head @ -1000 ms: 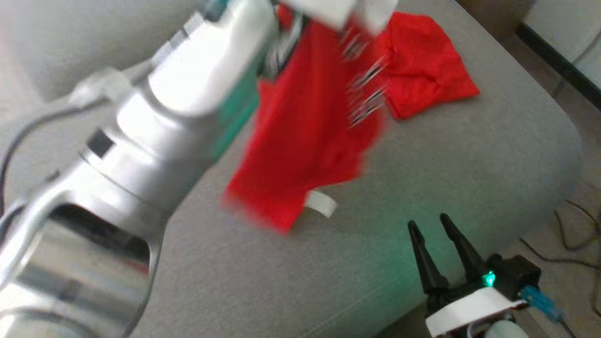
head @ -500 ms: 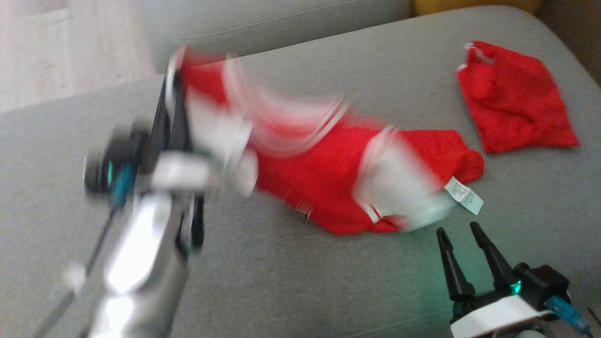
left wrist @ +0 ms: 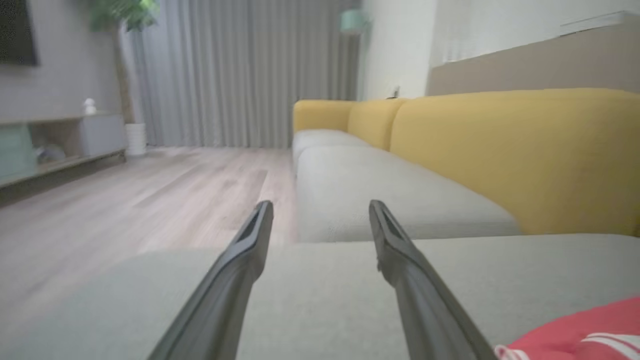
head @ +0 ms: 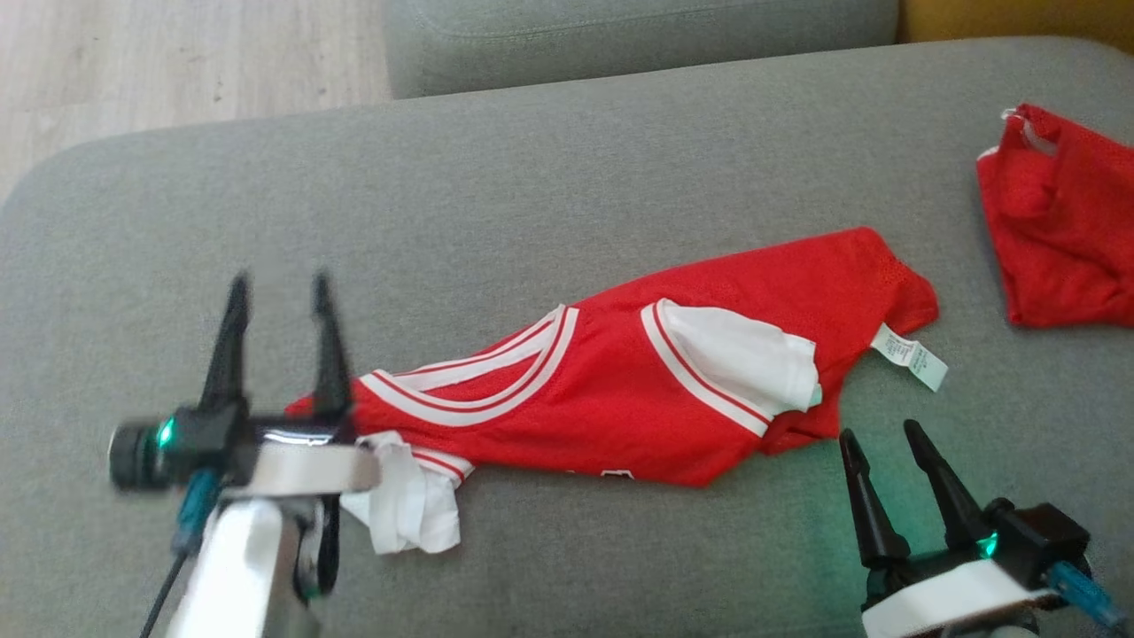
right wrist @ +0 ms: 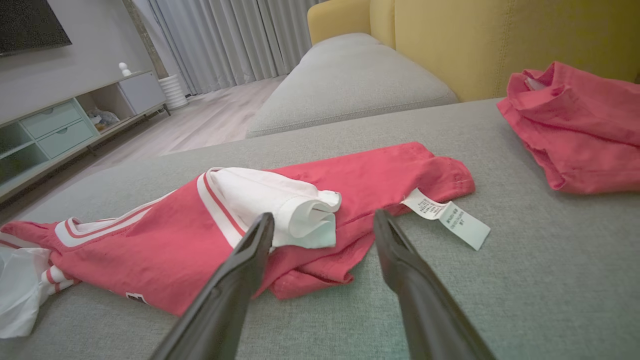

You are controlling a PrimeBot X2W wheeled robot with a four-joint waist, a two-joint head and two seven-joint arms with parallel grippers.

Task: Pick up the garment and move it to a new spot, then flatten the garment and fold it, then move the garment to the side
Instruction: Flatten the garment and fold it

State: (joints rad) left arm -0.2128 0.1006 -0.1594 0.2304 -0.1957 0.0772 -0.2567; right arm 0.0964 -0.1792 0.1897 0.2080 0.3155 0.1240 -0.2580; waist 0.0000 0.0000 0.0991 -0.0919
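Lying crumpled on the grey cushion (head: 532,177), the red jersey (head: 638,390) stretches between the two grippers, held by neither. The left gripper (head: 279,288) hovers by the collar end with its fingers spread and nothing between them. The right gripper (head: 877,434), likewise spread and empty, waits near the hem and its white label (head: 910,356). The moving step looks done, so flattening seems in hand. Next, each gripper would need to pinch an end and draw the bunched cloth out, keeping clear of the other red garment (head: 1063,239) at the far right.
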